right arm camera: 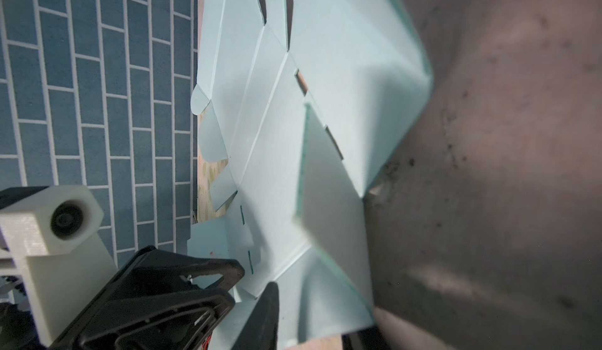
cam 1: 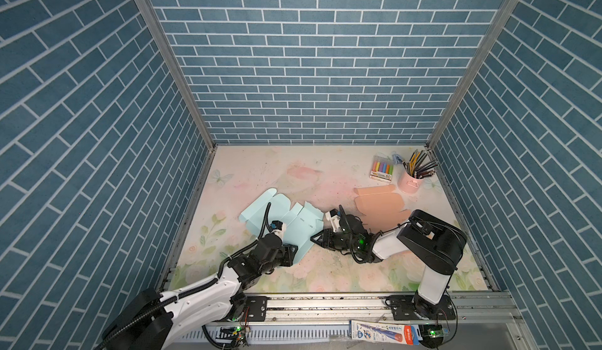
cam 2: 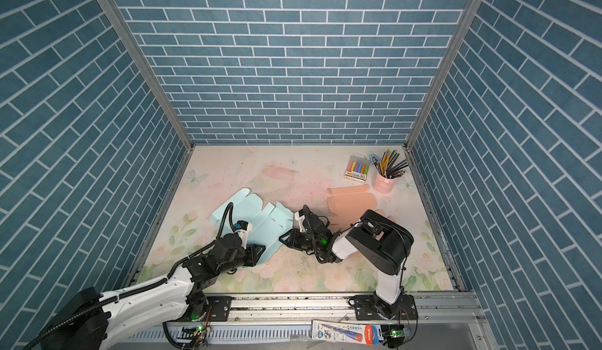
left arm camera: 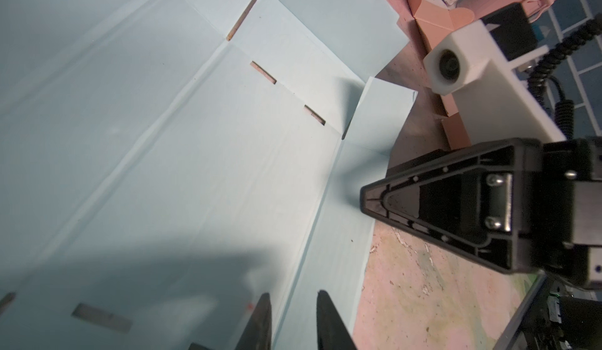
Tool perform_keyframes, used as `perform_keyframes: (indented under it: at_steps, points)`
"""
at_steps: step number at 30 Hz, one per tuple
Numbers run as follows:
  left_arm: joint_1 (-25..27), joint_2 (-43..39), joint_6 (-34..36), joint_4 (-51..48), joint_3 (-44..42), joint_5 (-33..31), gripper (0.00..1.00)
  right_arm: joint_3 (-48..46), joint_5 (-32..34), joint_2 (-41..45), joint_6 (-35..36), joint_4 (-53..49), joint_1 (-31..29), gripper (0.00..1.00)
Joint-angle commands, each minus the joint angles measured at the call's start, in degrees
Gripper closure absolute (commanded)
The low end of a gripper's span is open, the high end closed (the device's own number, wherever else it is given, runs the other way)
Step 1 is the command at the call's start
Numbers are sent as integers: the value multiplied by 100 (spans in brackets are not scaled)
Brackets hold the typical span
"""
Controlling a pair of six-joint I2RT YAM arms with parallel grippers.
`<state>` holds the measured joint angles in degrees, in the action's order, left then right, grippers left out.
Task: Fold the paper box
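Your flat light-blue paper box blank (cam 1: 304, 223) lies unfolded on the floral-printed bench (cam 1: 293, 175), left of centre in both top views. Your left hand (cam 1: 293, 250) sits on the blank's near edge. In the left wrist view its fingertips (left arm camera: 260, 319) stand a little apart over the sheet, clamping nothing. Your right hand (cam 1: 316, 237) meets the blank's near right corner, where one flap stands raised. That hand has not yet closed on the flap. A flat peach paper blank (cam 1: 379, 205) lies further right, near a pink cup of pencils (cam 1: 408, 182) and a pack of coloured markers (cam 1: 381, 169).
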<state>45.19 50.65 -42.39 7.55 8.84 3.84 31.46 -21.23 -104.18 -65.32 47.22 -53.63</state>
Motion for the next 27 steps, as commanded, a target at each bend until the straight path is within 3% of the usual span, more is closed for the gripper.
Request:
perform_keyframes:
  at_steps: [1,13,27]
  points:
    - [10,-177,46,2,-67,-72,74,155,193,-145,-227,-25,-34,71]
    - [-80,-835,219,-453,18,-263,74,296,217,-103,-76,-368,99,80]
    - [-131,-1084,425,-571,59,-217,74,680,32,245,1019,-1811,836,82]
